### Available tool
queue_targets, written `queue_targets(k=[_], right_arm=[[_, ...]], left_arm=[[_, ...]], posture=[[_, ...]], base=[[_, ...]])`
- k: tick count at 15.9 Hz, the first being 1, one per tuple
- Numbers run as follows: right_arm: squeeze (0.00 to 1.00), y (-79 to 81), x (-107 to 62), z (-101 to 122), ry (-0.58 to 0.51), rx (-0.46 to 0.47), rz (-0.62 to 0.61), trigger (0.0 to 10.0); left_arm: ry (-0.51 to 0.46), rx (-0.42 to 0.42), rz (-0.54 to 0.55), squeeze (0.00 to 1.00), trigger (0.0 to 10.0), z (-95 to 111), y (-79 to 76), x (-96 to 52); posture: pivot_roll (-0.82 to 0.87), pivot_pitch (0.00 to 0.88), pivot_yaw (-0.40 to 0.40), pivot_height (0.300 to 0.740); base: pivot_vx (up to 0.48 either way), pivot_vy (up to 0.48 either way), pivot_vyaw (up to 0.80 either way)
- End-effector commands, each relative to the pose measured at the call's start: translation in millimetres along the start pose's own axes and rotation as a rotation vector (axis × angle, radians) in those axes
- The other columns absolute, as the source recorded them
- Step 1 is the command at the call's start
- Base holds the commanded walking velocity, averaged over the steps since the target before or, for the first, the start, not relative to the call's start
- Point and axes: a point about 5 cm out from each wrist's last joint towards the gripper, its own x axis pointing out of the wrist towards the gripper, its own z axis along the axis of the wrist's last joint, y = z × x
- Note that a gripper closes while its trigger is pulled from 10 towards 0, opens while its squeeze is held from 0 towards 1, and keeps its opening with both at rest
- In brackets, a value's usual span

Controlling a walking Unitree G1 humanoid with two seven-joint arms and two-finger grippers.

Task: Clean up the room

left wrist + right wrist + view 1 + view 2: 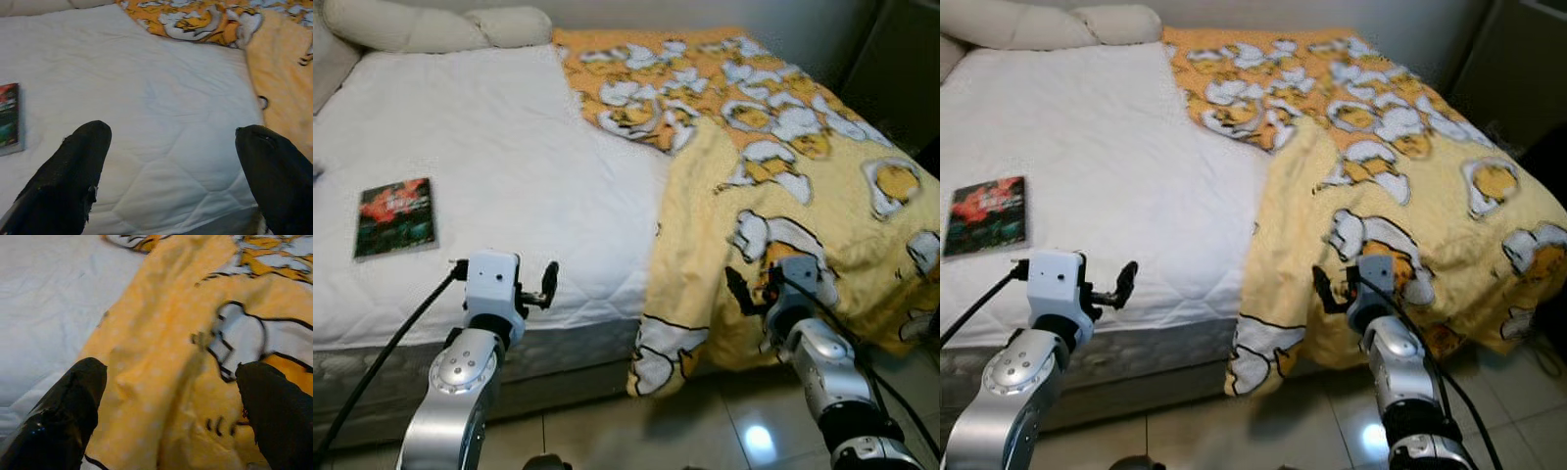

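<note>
While both arms are raised toward the bed (pixel 489 137), the right claw (pixel 171 396) stands wide with nothing in it, hovering just in front of the yellow blanket (pixel 783 186) where the cloth drapes over the mattress edge toward the floor (pixel 705 421). The left claw (pixel 171 161) is likewise spread wide and empty, held near the bare white mattress beside the blanket's folded-back edge. Further off on the robot's left, a book (pixel 395 216) lies flat on the mattress, well apart from the blanket, and pillows (pixel 431 24) sit at the head. The blanket covers the right side of the bed, bunched and turned back along its inner edge, one corner hanging low. It looks soft, light and limp, so it should fold and slide rather than hold shape; a pinch on a thick fold at the hanging edge, close to the right claw, seems the surest hold. A thin single layer might slip from the fingers.
</note>
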Motion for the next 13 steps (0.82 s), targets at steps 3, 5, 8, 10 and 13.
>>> queue_targets(k=[3,5,8,10,13], right_arm=[[1.0,3.8,7.0,11.0,-0.027,-0.012,0.01,10.0],[1.0,4.5,7.5,10.8,-0.024,-0.004,-0.002,10.0],[1.0,5.8,8.5,11.0,-0.018,-0.018,0.012,10.0],[1.0,6.8,8.6,10.8,-0.022,-0.013,0.02,10.0],[1.0,7.3,7.6,9.5,-0.019,-0.015,0.026,10.0]], left_arm=[[-0.012,-0.004,0.002,0.0,10.0,2.3,1.6,-1.1],[-0.011,-0.005,-0.001,0.0,10.0,2.2,1.3,-1.1],[-0.011,0.001,-0.003,0.0,10.0,2.3,2.2,-1.1],[-0.012,0.005,-0.006,0.0,10.0,2.2,1.8,-1.1],[-0.011,0.008,-0.014,0.0,10.0,1.6,0.4,-1.6]], posture=[[0.04,0.0,-0.048,0.74],[0.05,0.0,-0.05,0.74],[0.05,0.0,-0.052,0.74],[0.06,0.0,-0.052,0.74],[0.05,0.0,-0.054,0.74]], base=[[0.339,0.0,0.64],[0.349,0.0,0.31],[0.35,0.0,0.0],[0.347,0.0,0.0],[0.351,0.0,0.0]])
